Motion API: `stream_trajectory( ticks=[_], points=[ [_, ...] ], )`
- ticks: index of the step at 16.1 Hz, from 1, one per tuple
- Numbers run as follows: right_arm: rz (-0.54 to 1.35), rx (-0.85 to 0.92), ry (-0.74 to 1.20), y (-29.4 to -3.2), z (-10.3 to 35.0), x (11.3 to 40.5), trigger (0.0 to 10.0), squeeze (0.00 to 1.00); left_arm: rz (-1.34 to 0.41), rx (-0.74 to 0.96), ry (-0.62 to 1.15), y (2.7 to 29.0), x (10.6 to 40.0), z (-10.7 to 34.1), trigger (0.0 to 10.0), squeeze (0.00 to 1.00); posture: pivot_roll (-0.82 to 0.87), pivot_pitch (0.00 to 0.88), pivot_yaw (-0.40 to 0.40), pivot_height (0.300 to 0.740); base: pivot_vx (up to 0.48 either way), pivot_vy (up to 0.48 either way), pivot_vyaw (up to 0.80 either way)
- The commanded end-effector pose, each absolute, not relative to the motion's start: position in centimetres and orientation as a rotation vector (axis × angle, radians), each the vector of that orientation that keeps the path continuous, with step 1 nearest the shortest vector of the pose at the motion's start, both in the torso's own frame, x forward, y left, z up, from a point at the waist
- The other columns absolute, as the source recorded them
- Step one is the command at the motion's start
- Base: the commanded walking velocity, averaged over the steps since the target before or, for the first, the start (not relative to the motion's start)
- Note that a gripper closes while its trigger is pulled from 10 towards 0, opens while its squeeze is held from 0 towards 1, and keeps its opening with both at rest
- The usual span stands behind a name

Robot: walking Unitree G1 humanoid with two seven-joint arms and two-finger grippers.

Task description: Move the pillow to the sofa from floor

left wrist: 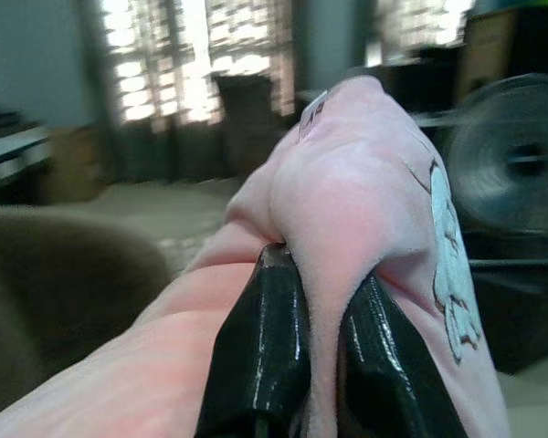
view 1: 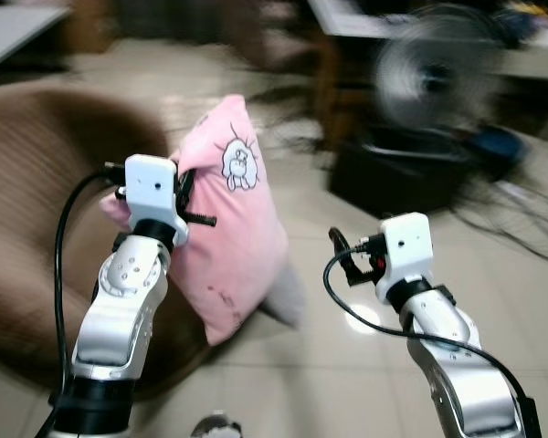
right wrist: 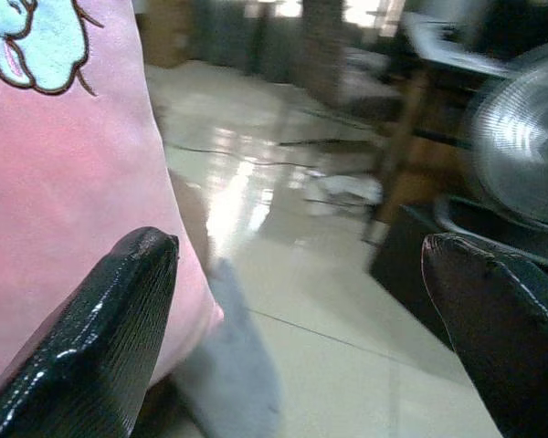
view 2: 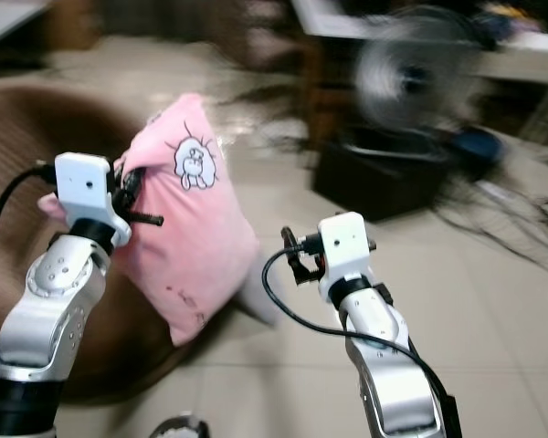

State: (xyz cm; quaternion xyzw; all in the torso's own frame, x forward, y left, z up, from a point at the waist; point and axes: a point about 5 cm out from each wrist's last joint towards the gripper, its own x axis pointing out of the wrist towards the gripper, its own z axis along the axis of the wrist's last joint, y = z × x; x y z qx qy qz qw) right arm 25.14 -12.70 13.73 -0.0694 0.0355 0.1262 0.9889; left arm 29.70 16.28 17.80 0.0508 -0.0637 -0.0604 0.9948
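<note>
Tiled floor [view 1: 365,365] is lying behind; left gripper [left wrist: 321,356] is pinching the pink pillow [view 1: 226,228] mid-frame, right gripper [right wrist: 301,301] is hanging spread lower right.

The pillow [view 1: 228,219] is of soft, matt pink cloth with a printed white cartoon patch, its fabric bunching into smooth folds where the glossy black fingers [left wrist: 265,365] of the left gripper [left wrist: 315,365] pinch it; the right gripper [right wrist: 301,338] has the same shiny, finely textured black fingers, spread apart. The arms are of brushed silver metal with matt white plastic wrist housings and black rubbery cables. The sofa [view 1: 27,210] is of brown, velvety cloth, and the floor [view 1: 347,365] is of pale, glossy tile that reflects light.
</note>
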Motion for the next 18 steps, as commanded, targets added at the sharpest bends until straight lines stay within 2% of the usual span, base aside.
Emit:
stream_trajectory(
  ticks=[1,2,8,18],
  points=[
    [0.248,-0.149,0.055,-12.76,13.96,25.28,10.0,0.00,-0.126,0.109,-0.189,16.24,29.93,19.14,10.0,0.00,0.02,0.014,0.014,0.740,0.311,0.000,0.80],
    [0.241,-0.156,0.058,-12.84,13.85,25.26,10.0,0.00,-0.134,0.110,-0.184,16.14,30.03,19.06,10.0,0.00,0.01,0.014,0.025,0.740,0.319,0.000,0.80],
    [0.236,-0.176,0.058,-13.12,13.68,25.22,10.0,0.00,-0.152,0.113,-0.180,15.88,30.34,19.04,10.0,0.00,0.01,0.020,0.029,0.740,0.321,0.000,0.00],
    [0.247,-0.176,0.059,-12.87,13.12,24.98,10.0,0.00,-0.181,0.130,-0.180,15.63,30.43,18.91,10.0,0.00,0.02,0.000,0.039,0.740,0.321,0.000,0.80]
  ],
)
